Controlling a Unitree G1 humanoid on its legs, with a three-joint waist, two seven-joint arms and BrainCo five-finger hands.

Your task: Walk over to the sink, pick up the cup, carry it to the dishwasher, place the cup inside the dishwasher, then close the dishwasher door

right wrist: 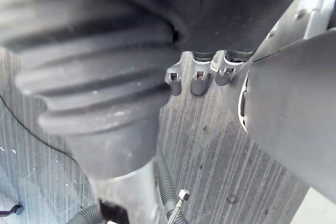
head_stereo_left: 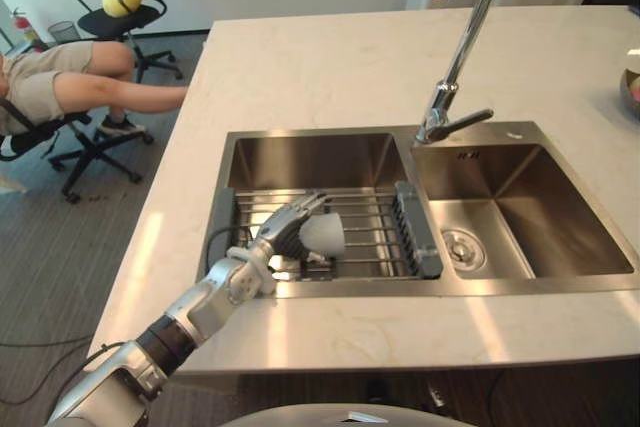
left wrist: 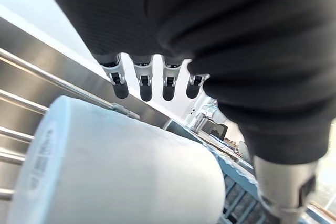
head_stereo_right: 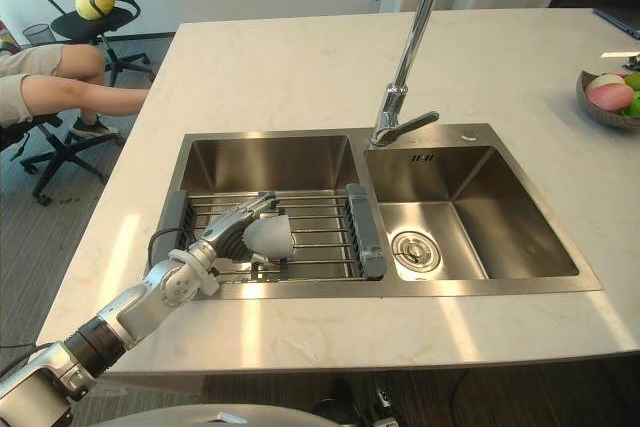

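Stainless-steel wire rack [head_stereo_left: 370,217] spans the left basin of the sink [head_stereo_left: 300,162] and serves as the reference point below.

1. Cup position. The pale grey cup [head_stereo_left: 325,235] lies on its side on the rack, near its middle. It has not been lifted. The bars hold it clear of the basin floor, which leaves room for a grasp from the side.

2. Left hand. The left hand [head_stereo_left: 285,229] reaches in over the rack's near edge and is beside the cup. In the left wrist view its fingers [left wrist: 143,85] extend straight past the cup's side with a gap showing, so they are released, not yet closed. This placement suits a wrap from the side, judged the next step.

3. Right hand. The right hand [right wrist: 197,82] hangs over the floor, away from the rack. Its fingers are open.

4. Markings. A printed label [left wrist: 44,150] sits on the cup's flat end, and its text is too small to read.
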